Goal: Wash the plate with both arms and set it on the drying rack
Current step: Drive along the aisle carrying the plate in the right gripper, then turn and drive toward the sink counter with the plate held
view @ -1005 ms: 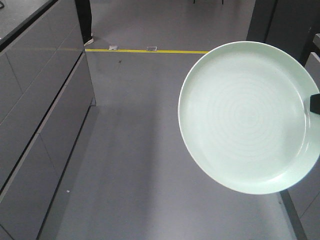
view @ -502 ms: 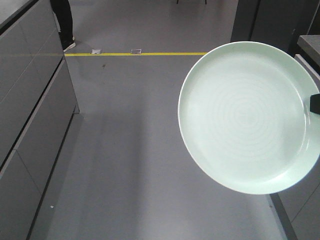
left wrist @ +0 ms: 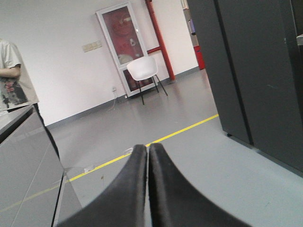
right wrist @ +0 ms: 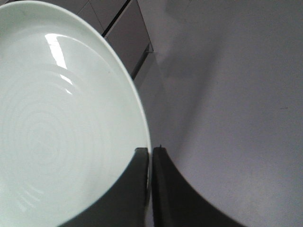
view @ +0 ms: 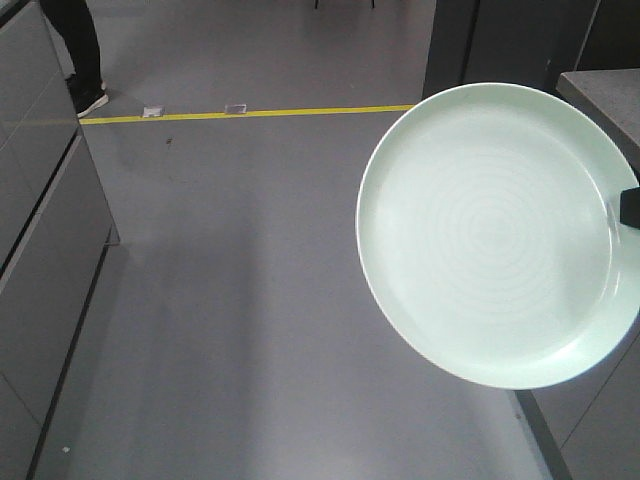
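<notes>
The grey cabinets (view: 40,250), yellow floor line (view: 250,113) and bystander's shoe (view: 90,100) now lie farther left of the plate (view: 495,235) than before.

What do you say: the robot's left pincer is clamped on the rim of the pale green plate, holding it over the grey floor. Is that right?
Not quite. It is the right pincer that is clamped on the rim of the plate, as the right wrist view shows; the left pincer is shut on nothing. The plate is indeed held over the grey floor.
</notes>
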{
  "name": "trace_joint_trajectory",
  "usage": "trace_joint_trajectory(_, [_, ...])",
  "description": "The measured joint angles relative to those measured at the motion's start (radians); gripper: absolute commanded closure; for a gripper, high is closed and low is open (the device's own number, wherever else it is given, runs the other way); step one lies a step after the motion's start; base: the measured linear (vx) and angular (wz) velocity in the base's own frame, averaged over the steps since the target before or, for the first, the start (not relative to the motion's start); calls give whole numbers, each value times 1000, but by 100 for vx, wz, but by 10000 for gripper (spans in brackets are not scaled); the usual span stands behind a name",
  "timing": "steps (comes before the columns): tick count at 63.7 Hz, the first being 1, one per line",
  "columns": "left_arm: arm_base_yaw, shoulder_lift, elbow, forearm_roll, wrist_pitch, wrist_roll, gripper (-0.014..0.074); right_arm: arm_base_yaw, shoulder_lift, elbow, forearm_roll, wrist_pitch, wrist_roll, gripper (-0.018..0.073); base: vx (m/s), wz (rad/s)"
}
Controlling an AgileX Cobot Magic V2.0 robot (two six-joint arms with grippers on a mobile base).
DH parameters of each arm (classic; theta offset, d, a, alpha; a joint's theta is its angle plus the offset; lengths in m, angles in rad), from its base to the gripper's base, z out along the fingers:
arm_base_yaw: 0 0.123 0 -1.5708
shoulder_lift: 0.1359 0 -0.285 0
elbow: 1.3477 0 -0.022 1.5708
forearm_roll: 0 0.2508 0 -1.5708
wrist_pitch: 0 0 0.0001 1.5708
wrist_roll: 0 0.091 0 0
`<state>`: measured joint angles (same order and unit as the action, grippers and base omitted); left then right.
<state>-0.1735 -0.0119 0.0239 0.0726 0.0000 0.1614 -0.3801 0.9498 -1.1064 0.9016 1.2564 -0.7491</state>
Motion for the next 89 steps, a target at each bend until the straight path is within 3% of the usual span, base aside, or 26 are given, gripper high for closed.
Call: trace_joint_trajectory(89, [0,0,0,0,0,0,603,0,0,0,0,0,0,566,11,-19])
